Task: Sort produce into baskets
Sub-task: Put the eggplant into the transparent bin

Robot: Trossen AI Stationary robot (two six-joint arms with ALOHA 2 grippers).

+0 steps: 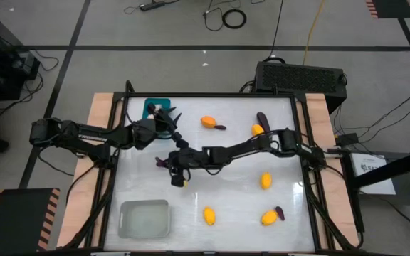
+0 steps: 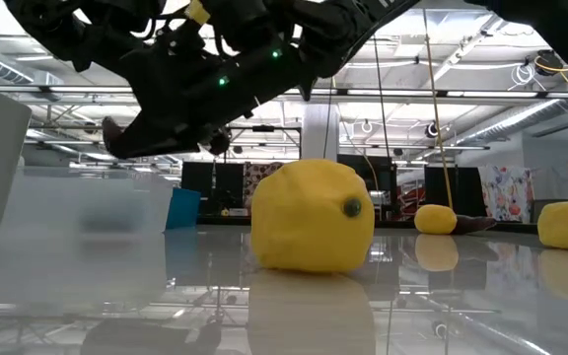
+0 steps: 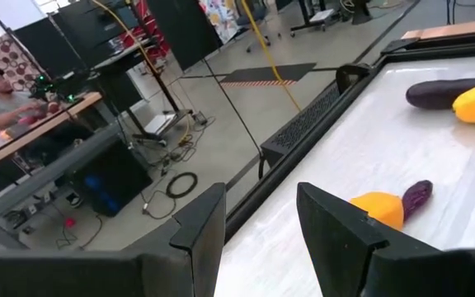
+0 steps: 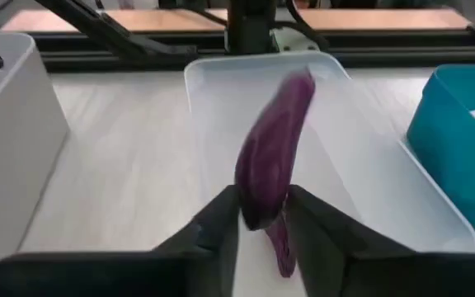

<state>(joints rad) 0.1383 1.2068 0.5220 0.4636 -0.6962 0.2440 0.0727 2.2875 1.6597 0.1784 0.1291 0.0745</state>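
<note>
Right gripper point(image 4: 262, 219) opening, letting go of eggplant point(image 4: 272, 157). Left gripper point(image 3: 258, 227) open, idle near teal bin point(image 1: 150, 107). Next: release.

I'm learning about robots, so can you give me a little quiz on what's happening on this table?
1. True or false: the right gripper is letting go of a purple eggplant.
2. Pick one. The left gripper is: A) open with nothing in it, B) shut on a lemon, C) shut on a garlic bulb.
3. Fill the blank: in the high view, the bin closest to the left gripper is coloured ____.

Key: 1 true. 2 A. 3 teal.
</note>
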